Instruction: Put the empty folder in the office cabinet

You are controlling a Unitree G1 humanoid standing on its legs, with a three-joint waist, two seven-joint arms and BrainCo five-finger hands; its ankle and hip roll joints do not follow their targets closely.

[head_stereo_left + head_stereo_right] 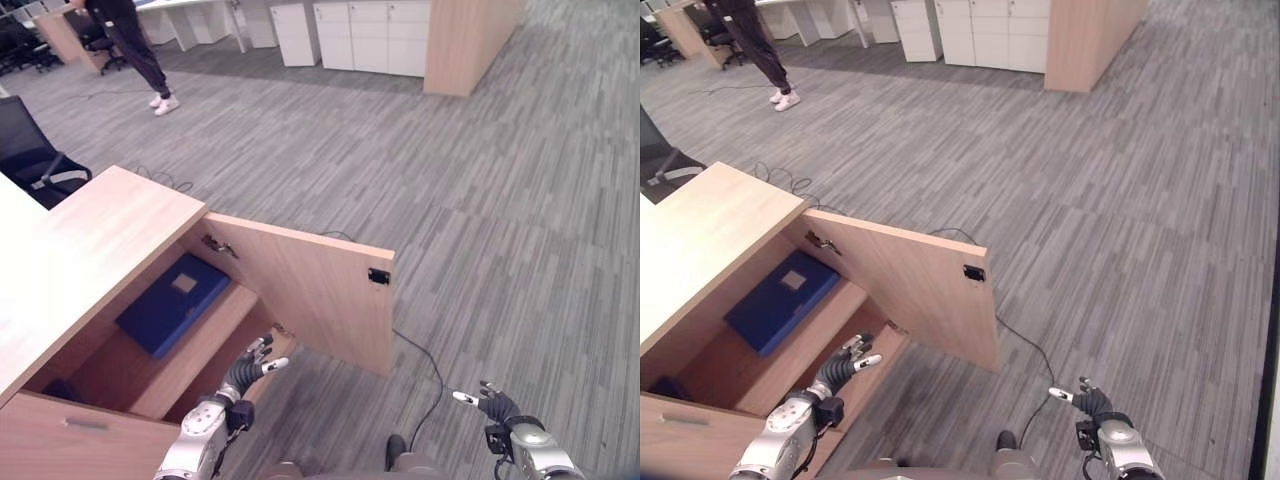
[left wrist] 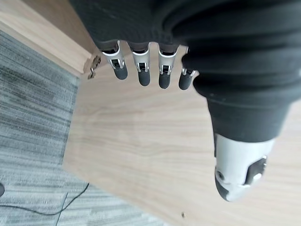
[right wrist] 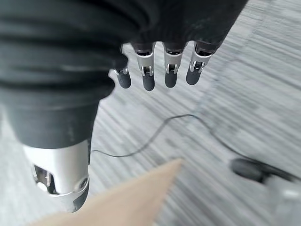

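Folder shelved, cabinet door not yet closed.

The blue folder already lies flat on the shelf inside the office cabinet, so the placing looks done; what may remain is swinging the open door shut. The left robot hand hovers just by the shelf's front edge, fingers straight and apart, holding nothing. The right robot hand hangs over the grey carpet floor, fingers relaxed and empty. Farther off are a black office chair, a standing person and white cabinets.
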